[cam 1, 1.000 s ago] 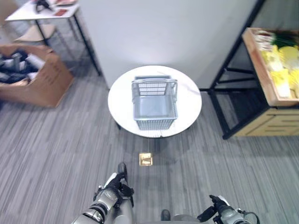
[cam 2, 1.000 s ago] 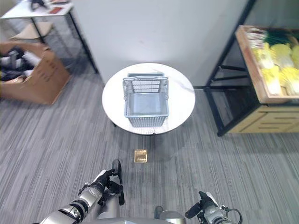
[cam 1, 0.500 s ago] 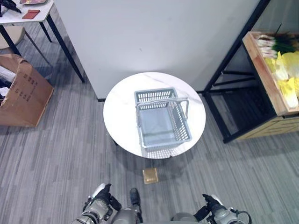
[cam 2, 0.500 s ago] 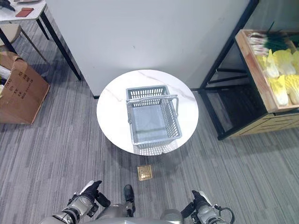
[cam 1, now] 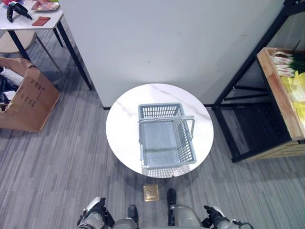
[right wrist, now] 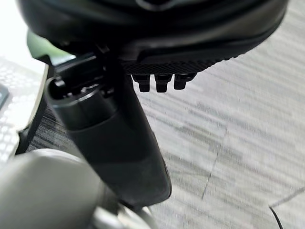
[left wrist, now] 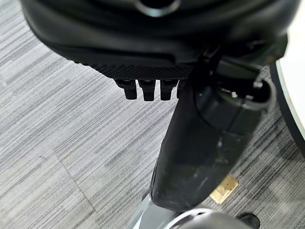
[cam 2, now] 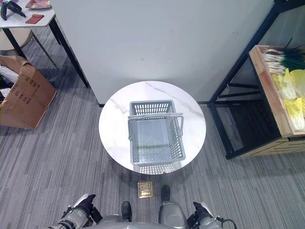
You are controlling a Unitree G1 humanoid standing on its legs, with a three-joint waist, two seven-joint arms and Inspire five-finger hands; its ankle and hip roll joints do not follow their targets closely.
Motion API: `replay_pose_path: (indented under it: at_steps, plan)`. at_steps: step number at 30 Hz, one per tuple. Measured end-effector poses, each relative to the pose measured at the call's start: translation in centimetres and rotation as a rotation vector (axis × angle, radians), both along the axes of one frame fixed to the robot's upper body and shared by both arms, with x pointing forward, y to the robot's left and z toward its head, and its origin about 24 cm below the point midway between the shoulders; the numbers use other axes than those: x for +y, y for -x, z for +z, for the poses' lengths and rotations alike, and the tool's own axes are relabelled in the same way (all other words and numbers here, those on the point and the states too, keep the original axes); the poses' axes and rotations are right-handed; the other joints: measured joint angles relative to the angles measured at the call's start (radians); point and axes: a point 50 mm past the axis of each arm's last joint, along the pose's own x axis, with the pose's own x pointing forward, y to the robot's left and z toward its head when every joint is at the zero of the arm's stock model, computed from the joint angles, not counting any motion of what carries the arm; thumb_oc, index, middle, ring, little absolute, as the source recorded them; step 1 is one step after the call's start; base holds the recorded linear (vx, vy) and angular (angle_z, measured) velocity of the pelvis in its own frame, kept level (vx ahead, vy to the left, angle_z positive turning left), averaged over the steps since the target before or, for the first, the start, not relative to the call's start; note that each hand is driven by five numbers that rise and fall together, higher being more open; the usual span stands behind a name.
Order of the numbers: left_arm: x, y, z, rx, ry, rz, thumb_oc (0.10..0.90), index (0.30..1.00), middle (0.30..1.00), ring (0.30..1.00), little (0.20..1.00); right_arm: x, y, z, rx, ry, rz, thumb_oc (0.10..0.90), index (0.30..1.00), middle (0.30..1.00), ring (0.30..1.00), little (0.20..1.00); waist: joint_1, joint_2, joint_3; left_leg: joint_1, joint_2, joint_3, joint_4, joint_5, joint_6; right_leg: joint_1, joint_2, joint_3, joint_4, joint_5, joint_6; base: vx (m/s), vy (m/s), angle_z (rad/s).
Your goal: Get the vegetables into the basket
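Note:
A grey plastic basket [cam 1: 160,107] stands empty on a round white table [cam 1: 123,129], its handle lying across the top. The vegetables lie in a wooden crate [cam 2: 269,90] on a black rack at the far right: pale yellow cabbages [cam 2: 295,107] and green onions [cam 2: 279,56]. My left hand [cam 1: 95,215] hangs low at the near edge, well short of the table, its fingers [left wrist: 143,89] relaxed over bare floor and holding nothing. My right hand [cam 1: 214,220] hangs low on the other side, its fingers [right wrist: 157,82] also relaxed and holding nothing.
A grey partition wall stands right behind the table. The black rack frame [cam 1: 238,95] reaches down to the floor right of the table. A cardboard box [cam 1: 26,98] and a small desk [cam 1: 33,16] are at the far left. A brass floor plate [cam 1: 151,192] lies near the table's foot.
The whole picture has shifted, so the camera has moved. My left hand has stayed low at my side. The basket stays on the table.

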Motion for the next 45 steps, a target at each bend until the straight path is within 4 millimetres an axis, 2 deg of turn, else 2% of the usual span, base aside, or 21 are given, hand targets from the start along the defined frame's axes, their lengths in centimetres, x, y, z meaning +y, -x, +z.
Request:
replay_pose_path:
  at_steps: [5,10,15,16,19,22,25,27,31,33,36,39,42,43,45]
  plan:
    - [-0.2,0.2,-0.1,0.008,0.005,0.001,0.900,1.000,1.000,1.000,1.000,-0.4,-1.0,0.4,-0.045,0.006,0.000,0.900,1.000,1.000,1.000,1.000,-0.004,0.015,-0.021,0.025,0.037,0.000,0.001,-0.013,-0.026,0.045,0.038,-0.010,-0.040,-0.001,-0.021,0.06,-0.058,-0.02]
    - [-0.6,0.8,-0.4,0.022,0.013,-0.004,0.900,1.000,1.000,1.000,1.000,-0.5,-0.8,0.4,-0.047,0.010,-0.003,0.900,1.000,1.000,1.000,1.000,-0.005,0.038,-0.061,0.040,0.039,0.000,0.000,-0.019,-0.034,0.062,0.040,-0.011,-0.041,-0.017,-0.013,0.04,-0.029,0.00]
    - [-0.7,1.5,-0.5,0.023,0.015,-0.001,0.900,1.000,1.000,1.000,1.000,-0.9,-1.6,1.6,-0.162,0.017,0.008,0.900,1.000,1.000,1.000,1.000,-0.008,0.045,-0.072,0.042,0.036,0.006,-0.005,-0.020,-0.033,0.061,0.038,-0.003,-0.041,-0.015,-0.012,0.04,-0.002,-0.04]
    - [-0.6,1.9,-0.5,0.019,0.016,0.012,0.900,1.000,1.000,1.000,1.000,-1.2,-2.8,2.8,-0.254,0.029,0.041,0.900,1.000,1.000,1.000,1.000,-0.012,0.047,-0.074,0.043,0.035,0.011,-0.005,-0.021,-0.031,0.060,0.037,0.002,-0.041,-0.013,-0.009,0.03,0.000,-0.09]
    - [-0.5,2.2,-0.6,0.018,0.016,0.030,0.900,1.000,1.000,1.000,1.000,-2.5,-5.0,4.8,-0.367,0.080,0.074,0.900,1.000,1.000,1.000,1.000,-0.014,0.047,-0.076,0.044,0.033,0.013,-0.005,-0.021,-0.031,0.060,0.036,0.007,-0.041,-0.011,-0.006,0.02,0.001,-0.04]
    - [-0.5,2.4,-0.6,0.019,0.007,0.024,0.900,1.000,1.000,1.000,1.000,-4.3,-7.7,7.8,-0.528,0.175,0.070,0.900,1.000,1.000,1.000,1.000,-0.009,0.044,-0.080,0.044,0.031,0.014,-0.005,-0.019,-0.033,0.060,0.035,0.008,-0.041,-0.010,-0.006,0.00,0.000,0.00]
    - [-0.6,2.7,-0.7,0.019,0.007,0.051,0.900,1.000,1.000,1.000,1.000,-4.4,-9.7,10.7,-0.669,0.221,0.123,0.900,1.000,1.000,1.000,1.000,-0.012,0.045,-0.079,0.044,0.030,0.014,-0.005,-0.019,-0.033,0.059,0.034,0.009,-0.041,-0.010,-0.006,0.00,0.000,0.00]
    - [-0.7,2.8,-0.7,0.018,0.009,0.059,0.900,1.000,1.000,1.000,1.000,-3.9,-11.2,13.0,-0.791,0.229,0.148,0.900,1.000,1.000,1.000,1.000,-0.012,0.045,-0.079,0.045,0.030,0.014,-0.005,-0.019,-0.032,0.059,0.034,0.010,-0.041,-0.009,-0.006,0.00,0.000,0.00]
    - [-0.7,2.8,-0.7,0.016,0.010,0.060,0.900,1.000,1.000,1.000,1.000,-3.0,-13.4,16.3,-0.941,0.271,0.264,0.900,1.000,1.000,1.000,1.000,-0.005,0.044,-0.079,0.044,0.028,0.013,-0.005,-0.018,-0.032,0.060,0.033,0.009,-0.041,-0.009,-0.006,0.00,0.000,0.00]
    - [-0.7,2.9,-0.7,0.020,0.008,0.060,0.900,1.000,1.000,1.000,1.000,-0.8,-16.1,20.1,-1.107,0.276,0.392,0.900,1.000,1.000,1.000,1.000,-0.003,0.041,-0.078,0.043,0.028,0.013,-0.005,-0.019,-0.033,0.060,0.033,0.009,-0.041,-0.009,-0.005,0.00,0.000,0.00]
    - [-0.6,2.9,-0.7,0.021,0.005,0.059,0.900,1.000,1.000,1.000,1.000,0.5,-17.4,21.5,-1.168,0.261,0.444,0.900,1.000,1.000,1.000,1.000,0.004,0.037,-0.076,0.043,0.029,0.012,-0.005,-0.018,-0.033,0.059,0.033,0.008,-0.041,-0.009,-0.005,0.00,0.000,0.00]
    - [-0.2,2.5,-0.5,0.012,-0.006,0.057,0.900,1.000,1.000,1.000,1.000,2.6,-19.2,22.8,-1.199,0.245,0.545,0.900,1.000,1.000,1.000,1.000,0.025,0.019,-0.065,0.032,0.030,0.008,-0.005,-0.016,-0.036,0.051,0.033,0.003,-0.041,-0.008,-0.004,0.00,0.000,0.05]
    - [-0.1,2.4,-0.5,0.013,-0.011,0.058,0.900,1.000,1.000,1.000,1.000,3.6,-19.8,23.1,-1.212,0.221,0.564,0.900,1.000,1.000,1.000,1.000,0.054,0.006,-0.062,0.022,0.029,-0.002,0.000,-0.014,-0.036,0.046,0.032,-0.007,-0.041,-0.006,-0.007,0.01,0.009,0.09]
    - [0.1,2.9,-0.6,0.033,-0.016,0.065,0.900,1.000,1.000,1.000,1.000,4.5,-20.7,23.0,-1.199,0.221,0.602,0.900,1.000,1.000,1.000,1.000,0.058,-0.001,-0.058,0.020,0.029,-0.003,0.000,-0.014,-0.036,0.045,0.031,-0.010,-0.041,-0.006,-0.007,0.01,0.010,0.05]
    - [0.3,2.9,-0.6,0.038,-0.022,0.067,0.900,1.000,1.000,1.000,1.000,5.0,-21.2,22.9,-1.178,0.230,0.641,0.900,1.000,1.000,1.000,1.000,0.060,-0.012,-0.055,0.014,0.029,-0.009,0.000,-0.013,-0.036,0.040,0.031,-0.013,-0.041,-0.005,-0.007,0.00,0.004,0.10]
